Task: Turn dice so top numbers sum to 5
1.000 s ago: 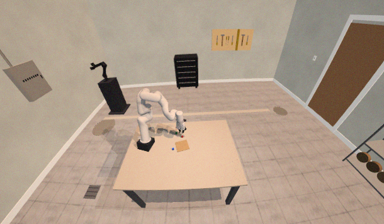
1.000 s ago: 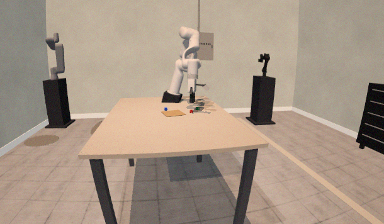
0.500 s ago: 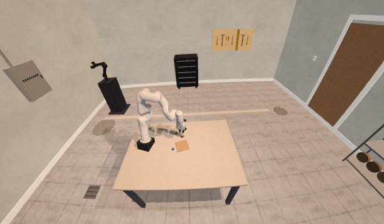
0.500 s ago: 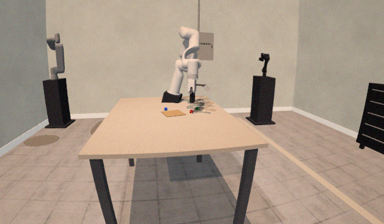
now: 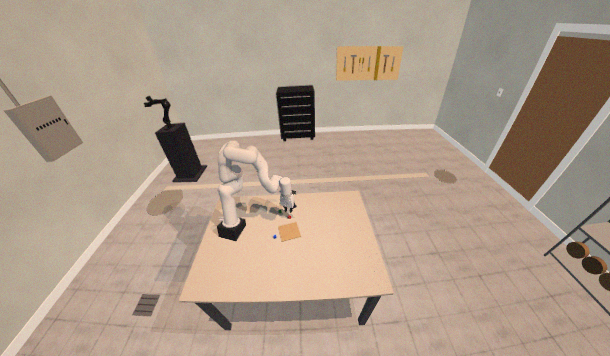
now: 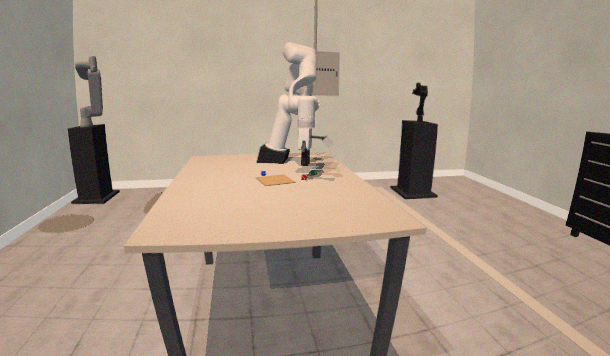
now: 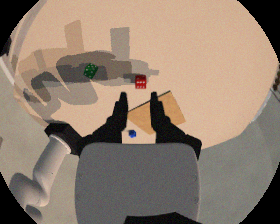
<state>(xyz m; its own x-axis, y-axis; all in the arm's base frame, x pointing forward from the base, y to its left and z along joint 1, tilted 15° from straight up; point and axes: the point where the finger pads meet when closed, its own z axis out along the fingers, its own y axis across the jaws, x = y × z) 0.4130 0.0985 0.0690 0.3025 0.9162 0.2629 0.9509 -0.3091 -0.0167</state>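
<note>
A tan square mat [image 5: 289, 232] [image 6: 275, 180] [image 7: 172, 111] lies flat on the table with no die on it. A blue die [image 5: 274, 237] [image 6: 263, 173] [image 7: 131, 133] sits on the table just off the mat's left edge. A red die [image 5: 289, 217] [image 6: 303, 176] [image 7: 140, 82] and a green die [image 5: 280, 212] [image 6: 313, 173] [image 7: 91, 71] lie on the table beyond the mat's far side, in the arm's shadow. My gripper [image 5: 290, 207] [image 6: 304, 162] [image 7: 138, 99] hovers above the table near the red die. Its fingers stand partly apart with nothing between them. The red die shows six pips on top.
The arm's base [image 5: 231, 229] stands near the middle of the table's left edge. The wooden table [image 5: 309, 270] stretches wide toward the front and right. A black cabinet, pedestals and a shelf stand away on the floor.
</note>
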